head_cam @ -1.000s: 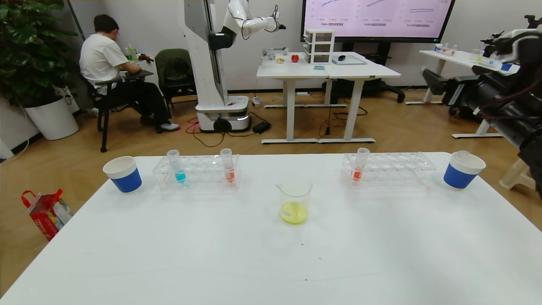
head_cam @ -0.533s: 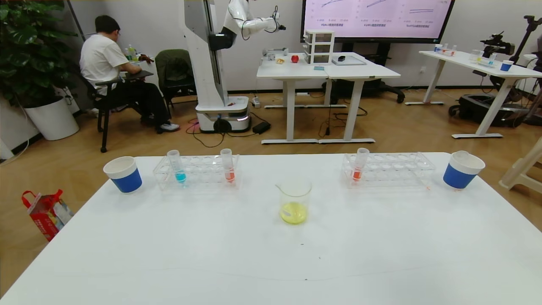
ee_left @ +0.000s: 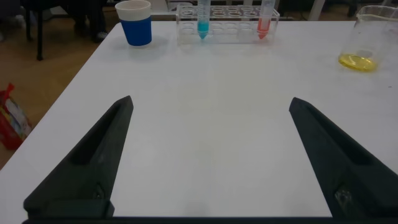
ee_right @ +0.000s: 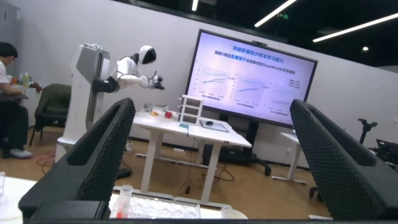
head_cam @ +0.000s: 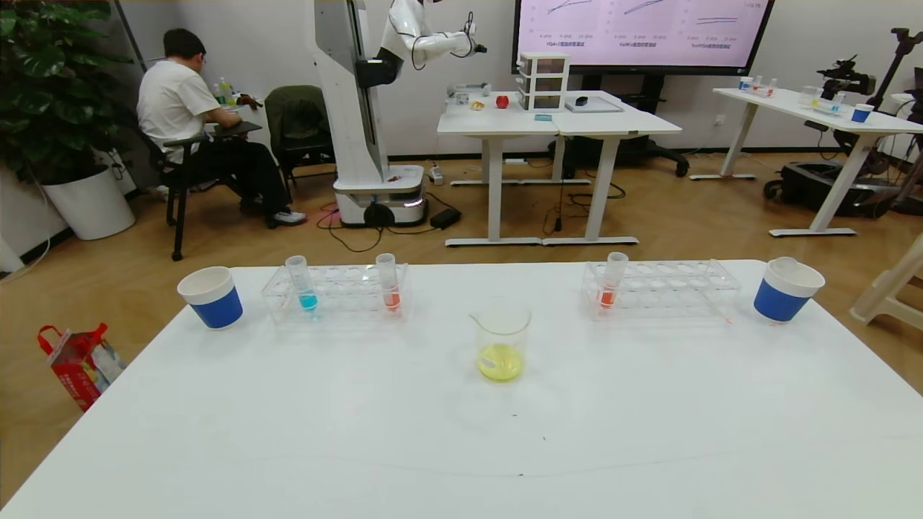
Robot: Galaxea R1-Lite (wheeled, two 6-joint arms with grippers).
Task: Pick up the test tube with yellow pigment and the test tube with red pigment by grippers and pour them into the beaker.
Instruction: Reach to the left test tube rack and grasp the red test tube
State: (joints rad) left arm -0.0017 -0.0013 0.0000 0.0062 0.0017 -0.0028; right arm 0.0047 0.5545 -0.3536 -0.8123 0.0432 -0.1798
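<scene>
1. Head view: neither arm shows. Beaker [head_cam: 502, 344] stands upright at table centre with yellow liquid pooled in its base, lip toward the left. No yellow tube is visible anywhere. One test tube with red pigment [head_cam: 389, 283] sits in the left rack [head_cam: 336, 292], beside a blue tube [head_cam: 301, 284]; a second red tube [head_cam: 611, 280] sits in the right rack [head_cam: 662, 288]. All three have their long axis near vertical, mouth up, leaning slightly. Paper cups [head_cam: 211, 296] flank the racks.

2. Left wrist view: left gripper [ee_left: 211, 158] hangs over the near left part of the table [ee_left: 205, 124], fingers spread wide, holding nothing. Left rack and beaker lie far ahead of it.

3. Right wrist view: right gripper [ee_right: 214, 158] is raised and aimed out at the room, fingers wide apart, empty; right rack shows just below.

4. Judgement: yellow pour looks done; red remains. Next move calls for a gripper to descend on a red tube's upper part and lift it straight up.
</scene>
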